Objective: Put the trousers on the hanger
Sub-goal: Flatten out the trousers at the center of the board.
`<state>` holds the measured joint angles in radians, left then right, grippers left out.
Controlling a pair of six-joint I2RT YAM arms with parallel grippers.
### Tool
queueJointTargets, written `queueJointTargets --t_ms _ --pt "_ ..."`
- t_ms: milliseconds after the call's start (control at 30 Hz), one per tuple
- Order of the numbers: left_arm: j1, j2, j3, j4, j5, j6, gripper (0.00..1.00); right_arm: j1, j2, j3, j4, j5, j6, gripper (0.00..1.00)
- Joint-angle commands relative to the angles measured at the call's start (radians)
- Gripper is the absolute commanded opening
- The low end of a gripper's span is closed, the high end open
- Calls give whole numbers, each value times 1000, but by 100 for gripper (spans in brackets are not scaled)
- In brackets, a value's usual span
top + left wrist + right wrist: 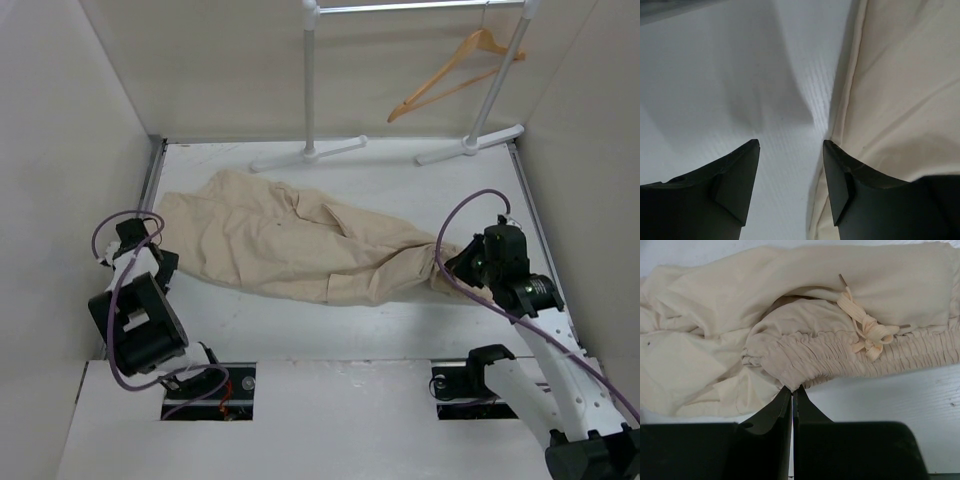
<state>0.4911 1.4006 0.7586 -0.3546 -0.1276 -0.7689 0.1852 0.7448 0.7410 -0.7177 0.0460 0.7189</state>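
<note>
The beige trousers (290, 245) lie crumpled across the middle of the table, legs to the left, gathered waist to the right. My right gripper (452, 262) is shut on the lower edge of the elastic waistband (840, 355), its tips (792, 388) pinching the cloth just left of the knotted drawstring (867, 332). My left gripper (791, 145) stands open over bare table at the trousers' left end (900, 90), its right finger (840, 175) beside the cloth edge, with nothing between the jaws. The wooden hanger (455, 75) hangs tilted from the rack at the back right.
A white clothes rack (310, 80) stands at the back, its feet (310, 153) resting on the table's far edge. Pale walls close in the left, right and back sides. Purple cables (470, 225) loop off both arms.
</note>
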Motion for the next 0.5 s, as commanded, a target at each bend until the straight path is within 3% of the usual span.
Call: queueJointTargets --t_ms 0,133,267,367,467 --pt "5 59 16 187 97 -43 53 12 -27 -9 21 -14 11 6" --pt "4 136 50 233 98 -53 50 12 -47 -26 8 -5 10 6" --pt "20 193 84 209 92 -69 12 -6 -48 -31 8 6 4 6" --pt "30 135 65 177 45 -70 3 -51 -38 -8 -9 49 7 3" --pt "63 -6 12 88 -35 -69 0 -76 -28 44 -58 126 -6 0"
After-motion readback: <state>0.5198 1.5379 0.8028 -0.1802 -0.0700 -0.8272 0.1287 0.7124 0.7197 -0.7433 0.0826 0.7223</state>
